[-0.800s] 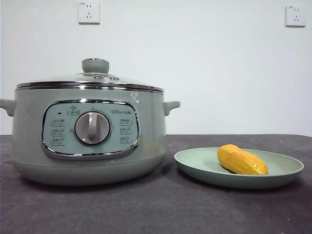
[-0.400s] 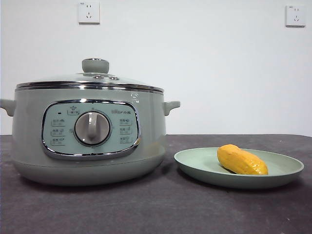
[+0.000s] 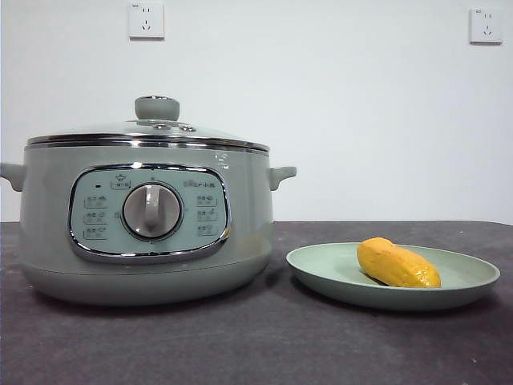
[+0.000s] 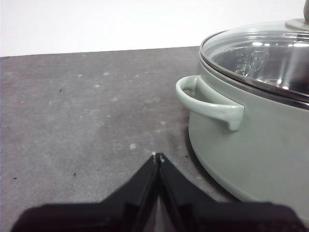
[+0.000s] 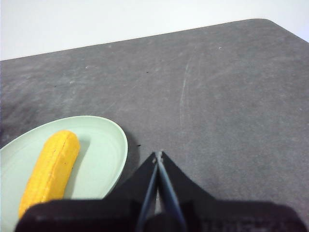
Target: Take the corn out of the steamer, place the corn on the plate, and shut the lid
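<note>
The sage-green steamer (image 3: pixel 144 216) stands at the left of the table with its glass lid (image 3: pixel 152 128) seated on the rim. The orange-yellow corn (image 3: pixel 397 265) lies on the pale-green plate (image 3: pixel 321 269) to the right of the steamer. My left gripper (image 4: pixel 158 157) is shut and empty, low over the table beside the steamer's side handle (image 4: pixel 207 101); the lid (image 4: pixel 260 53) shows there too. My right gripper (image 5: pixel 158 155) is shut and empty, over bare table just beside the plate (image 5: pixel 104 154) with the corn (image 5: pixel 50 169). Neither gripper shows in the front view.
The dark grey table (image 3: pixel 256 345) runs to a white wall with two sockets (image 3: pixel 146 20). The table's rounded far corner (image 5: pixel 270 24) shows in the right wrist view.
</note>
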